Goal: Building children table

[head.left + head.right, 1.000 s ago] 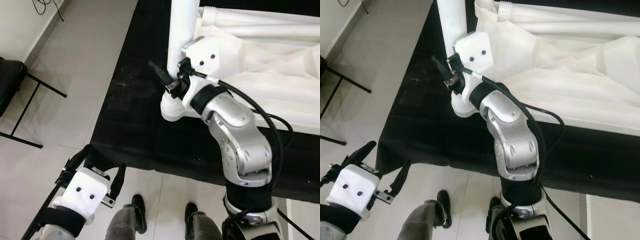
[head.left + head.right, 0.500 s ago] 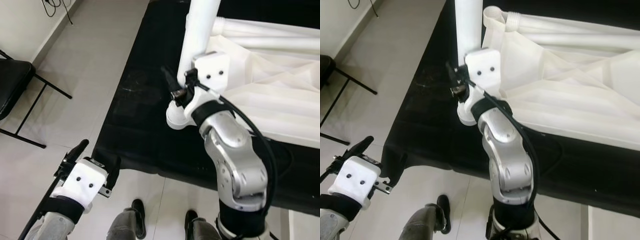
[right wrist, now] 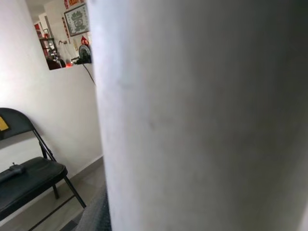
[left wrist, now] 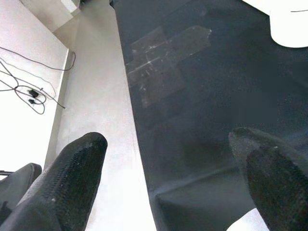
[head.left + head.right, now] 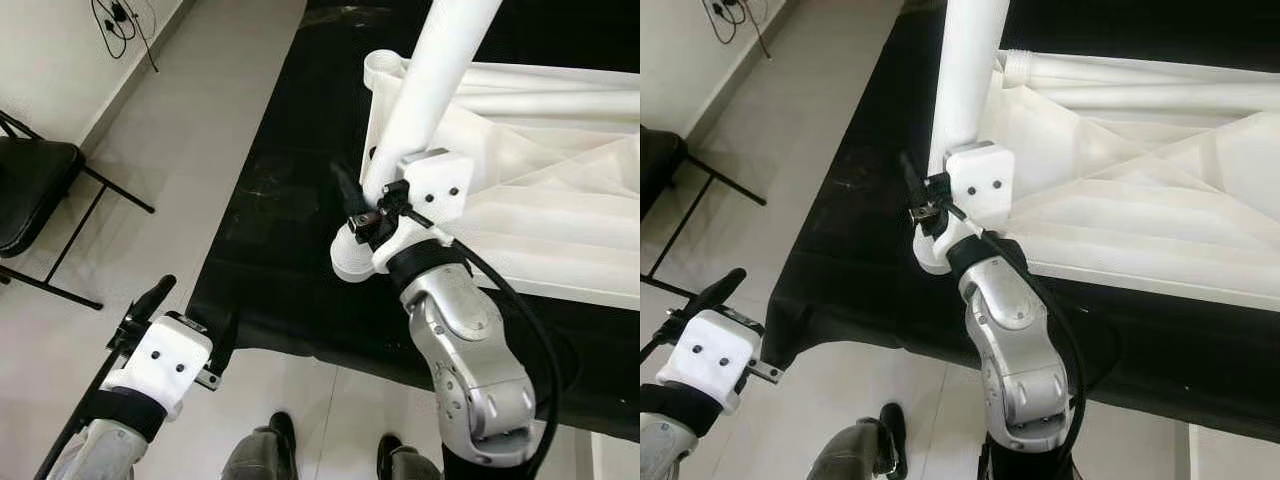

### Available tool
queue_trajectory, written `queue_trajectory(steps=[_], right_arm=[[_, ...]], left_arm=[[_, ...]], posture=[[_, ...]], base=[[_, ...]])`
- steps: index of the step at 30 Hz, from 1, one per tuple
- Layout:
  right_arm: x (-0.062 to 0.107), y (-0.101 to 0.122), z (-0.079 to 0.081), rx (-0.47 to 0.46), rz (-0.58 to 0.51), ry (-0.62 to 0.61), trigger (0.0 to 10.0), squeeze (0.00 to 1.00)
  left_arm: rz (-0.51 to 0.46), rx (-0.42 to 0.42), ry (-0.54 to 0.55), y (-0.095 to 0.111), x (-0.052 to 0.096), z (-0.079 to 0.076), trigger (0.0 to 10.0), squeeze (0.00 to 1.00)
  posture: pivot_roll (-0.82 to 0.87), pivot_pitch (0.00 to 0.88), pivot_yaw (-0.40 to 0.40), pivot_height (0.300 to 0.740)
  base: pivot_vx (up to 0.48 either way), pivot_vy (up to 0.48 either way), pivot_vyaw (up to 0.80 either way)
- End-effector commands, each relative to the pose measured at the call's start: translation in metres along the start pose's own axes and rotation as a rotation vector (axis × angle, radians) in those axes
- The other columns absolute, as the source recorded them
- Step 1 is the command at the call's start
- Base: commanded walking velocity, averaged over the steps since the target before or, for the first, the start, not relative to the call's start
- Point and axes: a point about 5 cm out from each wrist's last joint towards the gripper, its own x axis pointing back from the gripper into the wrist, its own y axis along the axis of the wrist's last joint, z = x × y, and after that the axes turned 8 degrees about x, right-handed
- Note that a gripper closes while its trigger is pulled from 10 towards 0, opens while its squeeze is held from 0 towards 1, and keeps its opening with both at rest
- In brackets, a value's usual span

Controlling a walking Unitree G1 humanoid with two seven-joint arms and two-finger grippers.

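A white plastic children's table [image 5: 540, 150] lies upside down on a black mat [image 5: 280, 230]. One white leg [image 5: 440, 70] stands up from its near left corner, with its rounded base [image 5: 350, 265] on the mat. My right gripper [image 5: 375, 192] is shut on this leg just above the base. One black finger [image 5: 345, 185] shows on the leg's left side and the other is hidden behind it. The right wrist view has the leg [image 3: 202, 115] pressed close. My left gripper [image 5: 190, 315] hangs open low on the left, over the mat's near edge, holding nothing.
A black folding chair [image 5: 30, 190] stands on the tiled floor at the left, and cables [image 5: 120, 20] lie by the wall. A taped patch [image 4: 163, 57] marks the mat. Bare floor [image 5: 180, 130] runs along the mat's left side.
The whole view has shifted, so the camera moved. My right gripper keeps its hold on the leg near the base. The left gripper stays open low on the left.
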Motion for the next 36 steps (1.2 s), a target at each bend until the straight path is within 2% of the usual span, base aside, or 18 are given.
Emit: queue_trajectory(steps=[1, 7, 14, 25, 26, 29, 30, 31, 32, 33, 34, 36], right_arm=[[0.008, -0.054, 0.007, -0.012, 0.277, 0.035, 10.0, 0.00], [0.001, -0.048, 0.015, 0.111, 0.204, 0.203, 10.0, 0.00], [-0.006, -0.051, 0.011, 0.202, 0.234, 0.274, 10.0, 0.00], [-0.009, -0.057, 0.006, 0.167, 0.305, 0.249, 10.0, 0.00], [-0.008, -0.059, 0.005, 0.155, 0.330, 0.221, 10.0, 0.00], [-0.008, -0.060, 0.004, 0.154, 0.336, 0.212, 10.0, 0.00], [-0.007, -0.061, 0.004, 0.148, 0.339, 0.205, 10.0, 0.00], [-0.007, -0.061, 0.004, 0.148, 0.339, 0.205, 10.0, 0.00], [-0.007, -0.061, 0.005, 0.138, 0.343, 0.197, 10.0, 0.00], [-0.007, -0.061, 0.005, 0.138, 0.343, 0.197, 10.0, 0.00], [-0.006, -0.062, 0.005, 0.129, 0.345, 0.191, 10.0, 0.00], [-0.007, -0.063, 0.006, 0.117, 0.340, 0.178, 10.0, 0.00]], left_arm=[[0.015, -0.006, -0.001, -0.004, 0.002, 0.000, 10.0, 0.00], [0.007, -0.009, 0.001, -0.004, 0.000, 0.000, 10.0, 0.00], [-0.003, -0.009, 0.004, -0.002, -0.001, -0.001, 10.0, 0.00], [-0.006, 0.014, 0.019, 0.000, -0.001, 0.002, 10.0, 0.00], [-0.018, 0.026, 0.061, 0.003, -0.004, 0.010, 10.0, 0.00], [-0.027, 0.030, 0.081, 0.005, -0.006, 0.014, 10.0, 0.00], [-0.041, 0.041, 0.103, 0.008, -0.010, 0.022, 10.0, 0.00], [-0.041, 0.041, 0.103, 0.008, -0.010, 0.022, 10.0, 0.00], [-0.071, 0.057, 0.113, 0.015, -0.016, 0.031, 10.0, 0.00], [-0.071, 0.057, 0.113, 0.015, -0.016, 0.031, 10.0, 0.00], [-0.127, 0.101, 0.119, 0.026, -0.026, 0.043, 10.0, 0.00], [-0.270, 0.148, 0.054, 0.061, -0.045, 0.062, 10.0, 0.00]], posture=[[0.07, 0.351, 0.056, 0.740], [0.07, 0.358, 0.050, 0.740], [0.06, 0.365, 0.038, 0.740], [0.07, 0.369, 0.030, 0.740], [0.07, 0.369, 0.030, 0.740], [0.07, 0.369, 0.030, 0.740], [0.07, 0.369, 0.029, 0.740], [0.07, 0.369, 0.029, 0.740], [0.07, 0.367, 0.030, 0.740], [0.07, 0.367, 0.030, 0.740], [0.07, 0.364, 0.031, 0.740], [0.08, 0.362, 0.035, 0.740]], base=[[0.000, 0.000, 0.00], [0.000, 0.000, 0.00], [0.000, 0.000, 0.00], [0.000, 0.000, 0.00], [0.000, 0.000, 0.00], [0.000, 0.000, 0.00], [0.000, 0.000, 0.00], [0.000, 0.000, 0.00], [0.000, 0.000, 0.00], [0.000, 0.000, 0.00], [0.000, 0.000, 0.00], [0.000, 0.000, 0.00]])
